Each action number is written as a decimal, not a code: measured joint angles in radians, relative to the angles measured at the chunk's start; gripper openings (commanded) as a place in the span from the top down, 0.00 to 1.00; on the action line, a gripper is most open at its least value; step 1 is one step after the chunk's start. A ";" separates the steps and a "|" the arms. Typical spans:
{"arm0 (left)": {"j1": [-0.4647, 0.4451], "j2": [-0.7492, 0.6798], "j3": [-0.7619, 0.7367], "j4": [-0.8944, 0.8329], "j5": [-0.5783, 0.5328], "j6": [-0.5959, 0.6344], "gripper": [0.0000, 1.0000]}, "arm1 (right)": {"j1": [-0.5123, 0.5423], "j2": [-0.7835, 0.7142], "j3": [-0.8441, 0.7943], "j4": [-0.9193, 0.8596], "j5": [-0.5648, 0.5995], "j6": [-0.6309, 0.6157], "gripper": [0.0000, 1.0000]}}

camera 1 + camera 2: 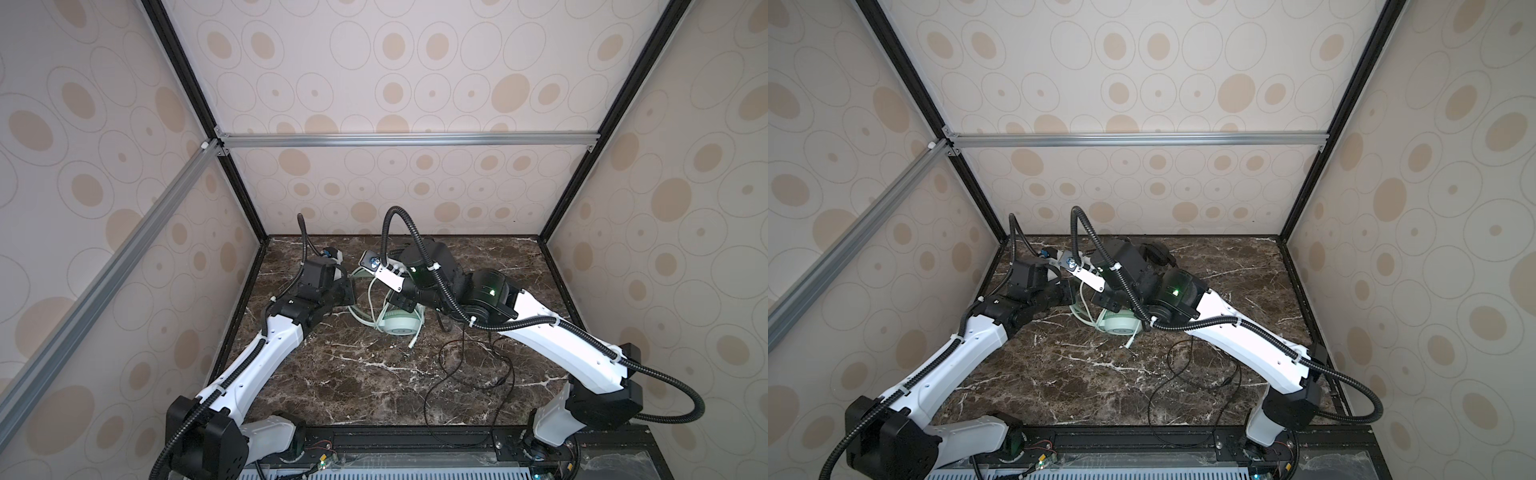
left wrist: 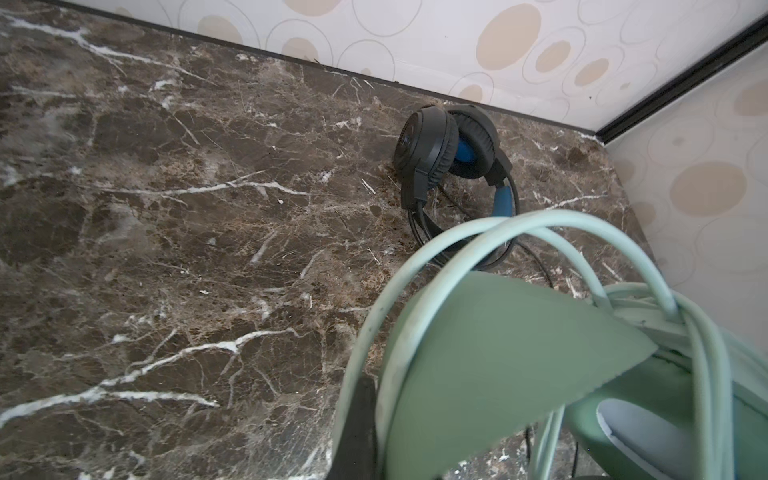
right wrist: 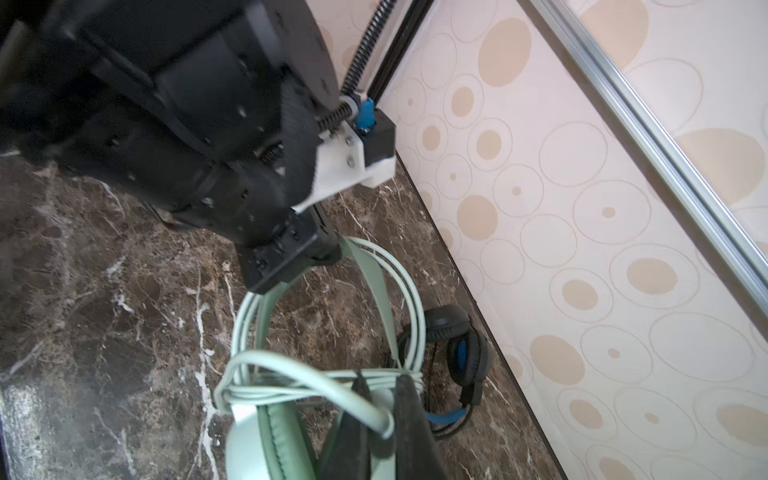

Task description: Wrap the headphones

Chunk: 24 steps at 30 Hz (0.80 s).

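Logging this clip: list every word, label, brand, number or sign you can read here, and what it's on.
None readable.
Black over-ear headset with blue inner headband: faint bluish mark on its outer ear cup, too blurred to read.
Pale mint-green over-ear headset: no print visible.

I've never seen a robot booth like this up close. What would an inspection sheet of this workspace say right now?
Surface: dark marble-look tabletop with white veins.
Job's things: mint headphones mid-table between the two arms; black headphones by the back wall, untouched.
Clutter: nothing seen.
Claws: left claw shut on the mint headband; right claw shut on the mint cable.
Cables: mint cable looped around its own headset; black cable lying loose over the table's front right.
Surroundings: walls papered with beige ovals; metal frame bar across the back.
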 measured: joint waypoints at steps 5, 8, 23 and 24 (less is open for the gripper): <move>0.009 0.035 0.024 0.006 0.020 -0.085 1.00 | 0.041 0.045 0.005 0.017 -0.019 0.032 1.00; 0.025 0.045 0.030 0.019 0.045 -0.123 1.00 | 0.056 0.045 -0.024 0.031 -0.024 0.054 1.00; 0.055 0.080 0.089 0.058 0.095 -0.162 1.00 | 0.075 0.053 -0.031 0.053 -0.047 0.088 1.00; 0.056 0.080 0.089 0.057 0.090 -0.155 1.00 | 0.075 0.056 -0.014 0.053 -0.044 0.080 1.00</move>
